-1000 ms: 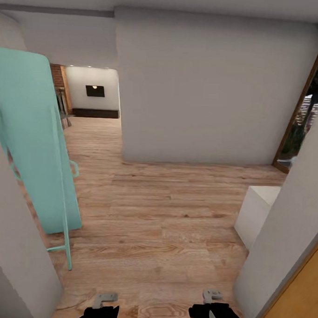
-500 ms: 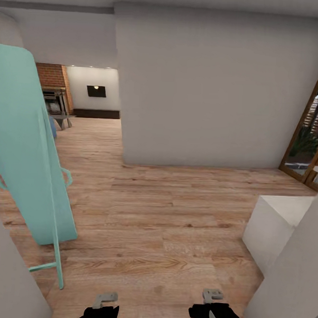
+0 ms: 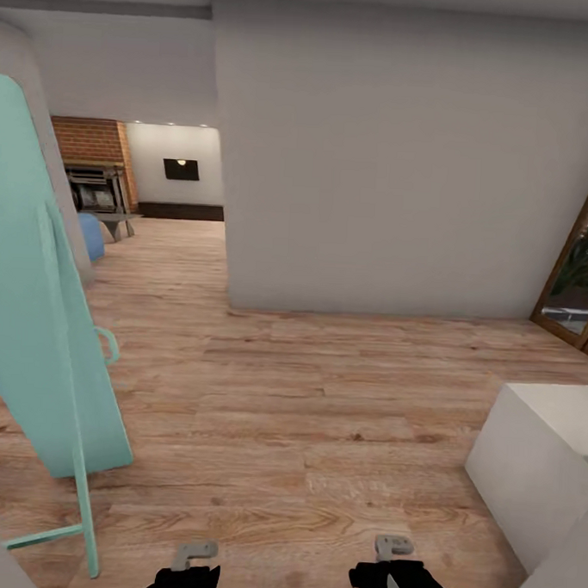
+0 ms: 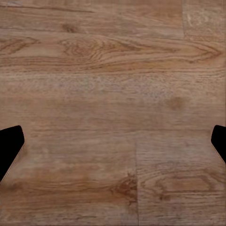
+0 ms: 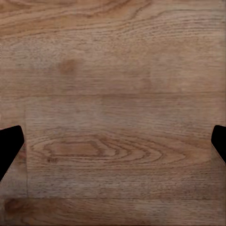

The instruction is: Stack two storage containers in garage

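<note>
Head view: the robot stands on a light wood-plank floor [image 3: 322,416] in a hallway. A plain pale wall [image 3: 396,161] faces it across the planks. At the left a tall turquoise board [image 3: 34,315] on thin turquoise legs leans upright, its foot on the planks. At the right edge a white block [image 3: 535,470] sits on the floor, and beyond it a wood-framed glass door [image 3: 584,266] shows plants outside. Past the wall's left corner the planks run on into the living room [image 3: 153,183], with a brick fireplace [image 3: 90,158], a dark screen [image 3: 181,169] on the far white wall, a long dark cabinet [image 3: 182,210] under it, and a bit of blue sofa [image 3: 90,236] by a grey table [image 3: 117,223]. At the bottom edge the left gripper [image 3: 184,573] and right gripper [image 3: 391,575] hang low over the planks, black with grey brackets.

Left wrist view: bare planks beneath, with the two dark fingertips [image 4: 9,146] at opposite edges, spread wide with nothing between them.

Right wrist view: planks again, a knot in the grain, and the fingertips [image 5: 9,143] likewise far apart and empty.
</note>
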Robot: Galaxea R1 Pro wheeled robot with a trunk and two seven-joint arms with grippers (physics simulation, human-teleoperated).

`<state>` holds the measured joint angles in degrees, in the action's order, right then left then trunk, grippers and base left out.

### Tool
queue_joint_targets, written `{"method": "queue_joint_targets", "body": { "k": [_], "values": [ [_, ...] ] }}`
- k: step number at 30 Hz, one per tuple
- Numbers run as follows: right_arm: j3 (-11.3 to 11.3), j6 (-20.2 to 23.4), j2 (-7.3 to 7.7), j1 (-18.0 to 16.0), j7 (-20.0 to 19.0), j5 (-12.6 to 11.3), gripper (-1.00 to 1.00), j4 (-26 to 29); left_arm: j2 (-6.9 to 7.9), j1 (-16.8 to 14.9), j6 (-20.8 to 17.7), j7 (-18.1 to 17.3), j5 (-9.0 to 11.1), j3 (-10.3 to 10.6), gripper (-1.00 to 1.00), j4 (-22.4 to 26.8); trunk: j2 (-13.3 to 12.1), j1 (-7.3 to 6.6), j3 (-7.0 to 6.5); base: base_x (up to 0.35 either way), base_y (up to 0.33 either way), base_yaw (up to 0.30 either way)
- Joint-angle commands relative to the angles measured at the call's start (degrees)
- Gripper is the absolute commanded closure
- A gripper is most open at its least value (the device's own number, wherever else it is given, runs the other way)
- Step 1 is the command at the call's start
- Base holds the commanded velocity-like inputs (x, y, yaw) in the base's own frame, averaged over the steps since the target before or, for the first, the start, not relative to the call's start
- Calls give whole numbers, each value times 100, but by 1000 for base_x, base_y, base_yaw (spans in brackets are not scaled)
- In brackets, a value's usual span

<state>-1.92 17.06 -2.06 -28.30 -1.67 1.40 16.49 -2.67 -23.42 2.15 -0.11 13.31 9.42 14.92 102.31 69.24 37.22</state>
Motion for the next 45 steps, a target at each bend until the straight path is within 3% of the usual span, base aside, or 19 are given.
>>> {"method": "queue_joint_targets", "body": {
  "k": [1, 45],
  "values": [
    [-20, 34, -3, 0, -17, 17, -100, 13, 3, -5, 23, 0, 59, 41, -100, -7, 2, 3, 4, 344, 0, 73],
    [-17, 34, -7, 0, -18, 17, -100, 12, 3, -5, 128, 2, 58, 43, -100, -218, 2, 3, -51, 344, -10, 60]
  ]
}}
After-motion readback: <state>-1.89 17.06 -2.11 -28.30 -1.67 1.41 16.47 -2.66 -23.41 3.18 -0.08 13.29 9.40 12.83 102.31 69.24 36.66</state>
